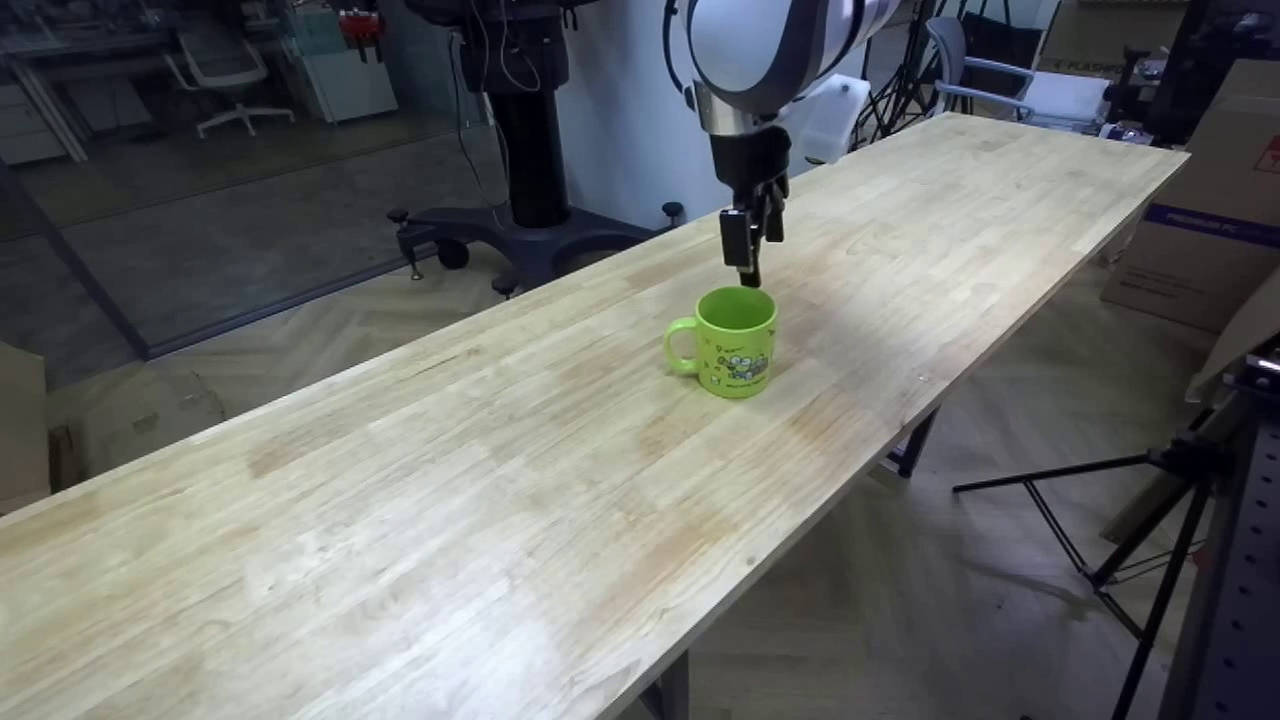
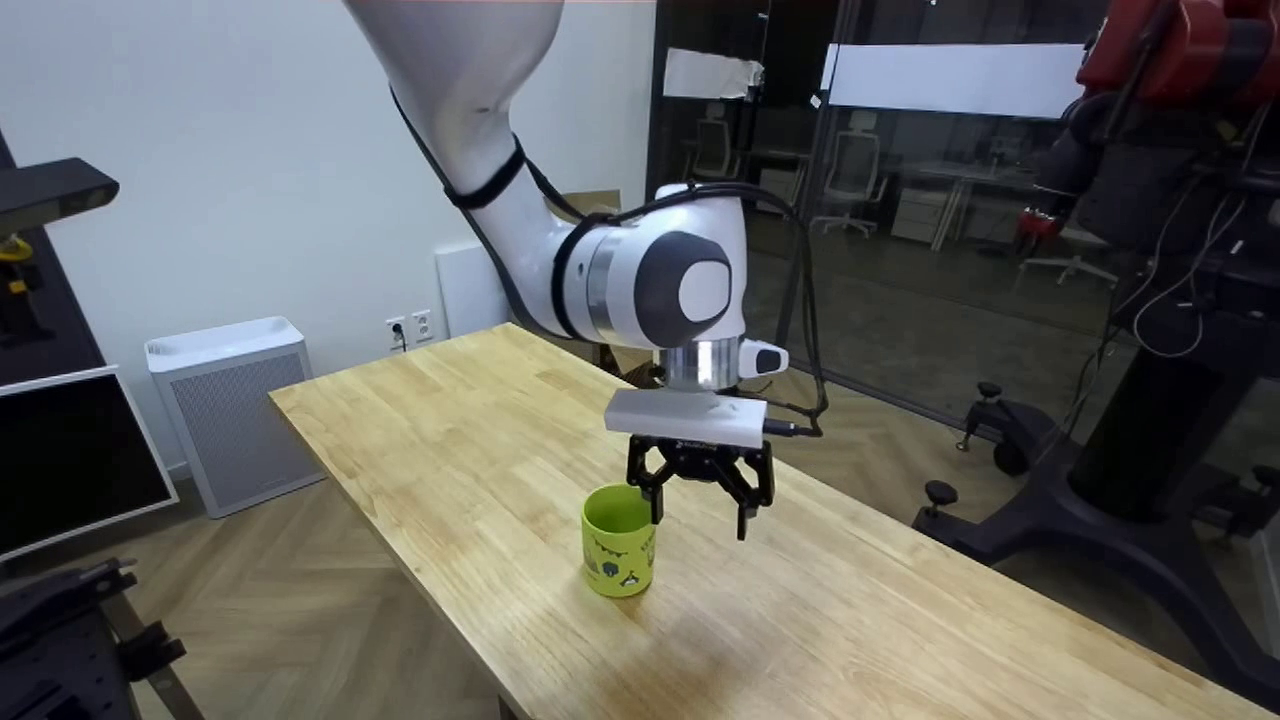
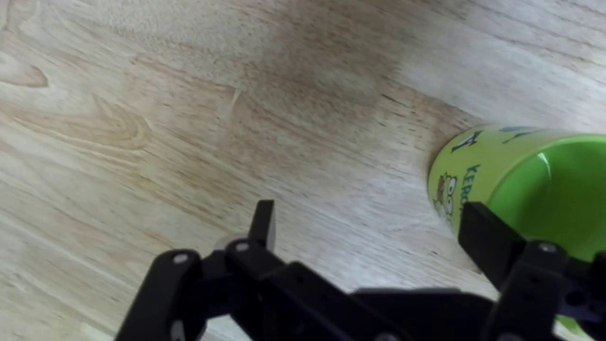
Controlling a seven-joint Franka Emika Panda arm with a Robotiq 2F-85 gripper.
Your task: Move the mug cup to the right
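Observation:
The lime-green mug cup stands upright on the wooden table in both exterior views (image 1: 735, 352) (image 2: 617, 562). It has cartoon prints on its side. Its loop handle (image 1: 679, 347) shows in an exterior view. My black gripper (image 1: 752, 255) is above the table close to the mug; it also shows in an exterior view (image 2: 699, 522). In the wrist view the gripper (image 3: 369, 207) is open with nothing between its fingers. One finger overlaps the near side of the mug (image 3: 478, 170), which sits at the right edge. I cannot tell whether that finger touches it.
The long wooden table (image 1: 400, 490) carries the mug. A dark wheeled stand (image 1: 540, 215) stands beyond one long edge, also in an exterior view (image 2: 1130, 470). A tripod (image 1: 1190, 460) and cardboard boxes (image 1: 1200, 270) stand off the opposite edge. A white air purifier (image 2: 240, 410) stands by the wall.

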